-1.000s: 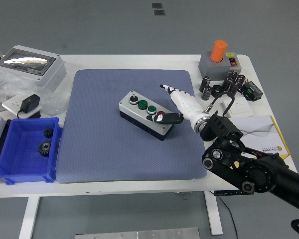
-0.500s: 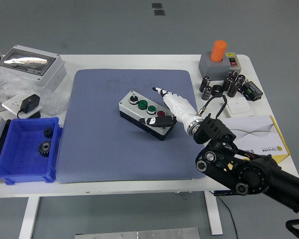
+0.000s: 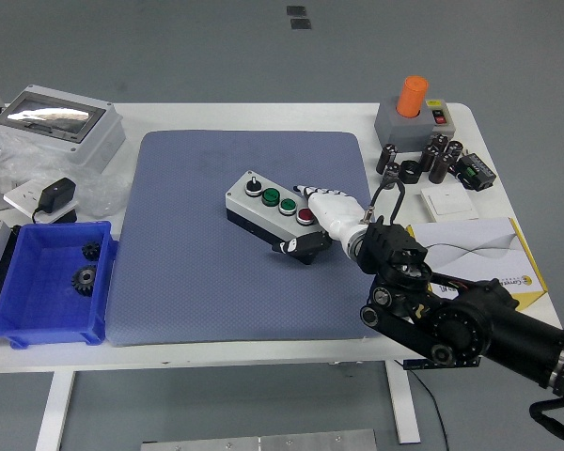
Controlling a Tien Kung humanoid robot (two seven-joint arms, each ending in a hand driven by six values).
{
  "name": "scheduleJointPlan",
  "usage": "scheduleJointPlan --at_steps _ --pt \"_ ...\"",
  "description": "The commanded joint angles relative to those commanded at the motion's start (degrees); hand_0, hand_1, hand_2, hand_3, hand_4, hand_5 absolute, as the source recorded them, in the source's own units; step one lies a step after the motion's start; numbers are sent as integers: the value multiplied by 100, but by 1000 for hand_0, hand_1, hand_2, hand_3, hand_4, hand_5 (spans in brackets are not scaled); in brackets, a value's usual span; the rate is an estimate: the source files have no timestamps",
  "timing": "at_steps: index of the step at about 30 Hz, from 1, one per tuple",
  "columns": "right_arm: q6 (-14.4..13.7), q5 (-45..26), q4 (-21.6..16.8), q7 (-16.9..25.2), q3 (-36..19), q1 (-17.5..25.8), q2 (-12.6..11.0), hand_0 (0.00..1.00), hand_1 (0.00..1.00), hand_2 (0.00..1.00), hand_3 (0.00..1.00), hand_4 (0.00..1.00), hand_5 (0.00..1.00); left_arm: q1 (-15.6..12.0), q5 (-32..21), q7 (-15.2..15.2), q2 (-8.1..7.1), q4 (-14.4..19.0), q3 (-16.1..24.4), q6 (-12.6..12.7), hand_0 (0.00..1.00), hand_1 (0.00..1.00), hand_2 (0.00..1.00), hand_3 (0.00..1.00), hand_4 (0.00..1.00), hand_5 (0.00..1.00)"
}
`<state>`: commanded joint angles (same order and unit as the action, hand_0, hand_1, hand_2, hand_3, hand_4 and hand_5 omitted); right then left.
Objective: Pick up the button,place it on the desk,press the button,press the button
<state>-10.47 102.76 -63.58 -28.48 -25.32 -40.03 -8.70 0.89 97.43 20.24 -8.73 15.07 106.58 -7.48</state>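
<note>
Button box: while it lay flat on the blue mat (image 3: 216, 272), the button box (image 3: 271, 212) sat a little right of the mat's middle, turned at an angle; its grey top carried a row of a black knob, two green buttons and a red button (image 3: 305, 216) at the end nearest the robot
Right hand: the right hand (image 3: 324, 214) pressed against the box's red-button end; its white fingers (image 3: 312, 192) lay along the far side of that end, a dark thumb curled against the near lower corner; the hand clasped the end of the box rather than lying loose beside it; whether a fingertip bore on the red button could not be told
Right arm: black, it came in from the lower right corner, crossing the mat's right edge
Mat: it covered the middle of the white table (image 3: 263, 355)
Blue bin: the blue bin (image 3: 49, 282) stood just left of the mat, with two dark gears (image 3: 85, 279) inside
Grey case: the grey case (image 3: 58, 127) stood beyond the mat's far left corner; a black adapter (image 3: 56, 199) lay near it
Orange switch box: a grey box with an orange cylinder (image 3: 412, 96) stood beyond the mat's far right corner; dark capacitors (image 3: 439, 155) clustered just right of the mat
Booklet: a white and yellow booklet (image 3: 484, 249) lay right of the mat, partly under the arm
</note>
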Motion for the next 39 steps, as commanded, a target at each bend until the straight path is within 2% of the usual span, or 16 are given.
scheduleJointPlan --at_steps 3,4,8,9,15,16,21,22,27,28,33,34,39 --pt "-181 112 20 -46 42 -4 11 998 998 998 998 998 561 -2 8 -9 -11 0 6 1 703 682 668 803 630 879" --pt "-227 132 19 -55 50 -3 14 770 876 998 998 998 546 -4 9 -10 -13 0 7 2 703 682 668 802 630 882" --pt "-353 208 25 -85 81 6 23 770 876 998 998 998 546 -2 17 -30 -13 -4 14 2 703 682 668 802 630 882" --pt "-368 222 28 -91 88 9 25 437 674 838 998 950 341 0 20 -36 -12 -6 15 0 703 682 668 802 627 884" --pt "-387 290 42 -128 118 11 44 437 674 838 998 950 341 12 29 -83 -9 -29 18 -11 703 682 668 802 627 884" --pt "-378 297 46 -137 131 10 49 242 433 544 899 707 147 13 29 -89 -10 -32 18 -12 703 682 667 801 623 885" --pt "-383 381 66 -175 188 15 77 242 433 544 899 707 147 15 36 -124 -13 -47 22 -14 703 682 667 801 623 885" --pt "-397 407 65 -175 192 17 80 160 358 428 656 583 215 15 37 -145 -12 -55 23 -15 703 682 667 801 619 886" --pt "-494 525 34 -148 193 30 83 160 358 428 656 583 215 11 50 -224 -11 -81 33 -14 703 682 667 801 619 886" --pt "-512 548 26 -141 189 34 81 125 321 383 494 524 236 10 54 -237 -10 -84 35 -12 703 681 667 800 615 885" --pt "-621 718 -40 -100 154 42 60 125 321 383 494 524 236 11 80 -315 -10 -103 49 -5 703 681 667 800 615 885" --pt "-649 752 -58 -82 144 44 53 84 273 321 363 423 46 11 86 -332 -10 -108 52 -3 703 680 667 799 613 890" --pt "-901 828 -181 175 -2 75 -27 84 273 321 363 423 46 4 100 -418 -6 -122 64 19 703 680 667 799 613 890"
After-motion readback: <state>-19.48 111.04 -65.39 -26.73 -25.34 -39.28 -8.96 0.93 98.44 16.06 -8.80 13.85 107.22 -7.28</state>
